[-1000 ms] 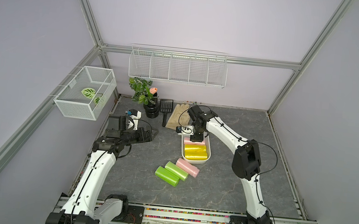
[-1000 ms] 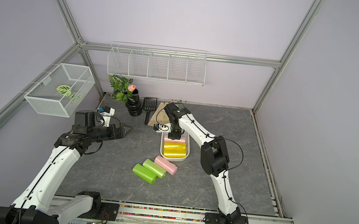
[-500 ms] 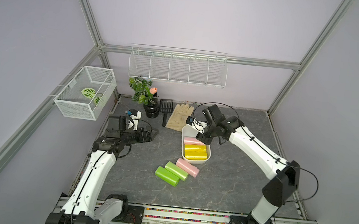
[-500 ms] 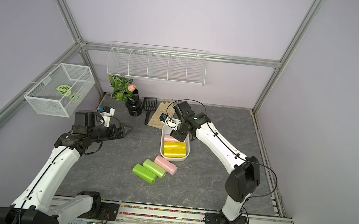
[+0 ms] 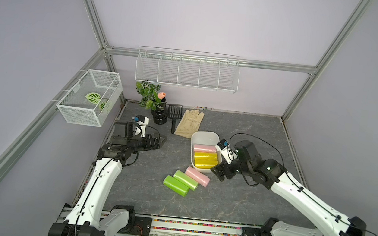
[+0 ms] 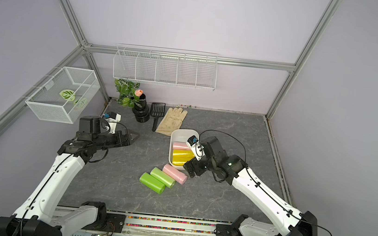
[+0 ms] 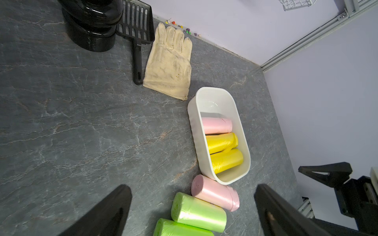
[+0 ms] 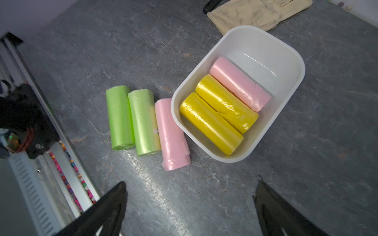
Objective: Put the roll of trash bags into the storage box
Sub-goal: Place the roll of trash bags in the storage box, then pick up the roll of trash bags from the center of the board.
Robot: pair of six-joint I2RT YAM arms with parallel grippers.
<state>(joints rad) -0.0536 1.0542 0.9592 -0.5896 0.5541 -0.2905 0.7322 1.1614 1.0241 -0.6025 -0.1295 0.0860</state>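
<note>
Tabletop [image 5: 234, 201]: three rolls [image 8: 225, 104] in storage box [image 8: 266, 61], three beside; left fingers [image 7: 110, 208], right fingers [image 8: 106, 208] spread empty.

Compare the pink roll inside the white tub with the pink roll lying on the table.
The boxed pink roll lies inside the storage box. The table pink roll lies outside on the table, beside the box's outer wall. The boxed pink roll's neighbour is a yellow roll, and the table pink roll's is a light green roll. Both are pink, lie on their sides and look alike in size.
</note>
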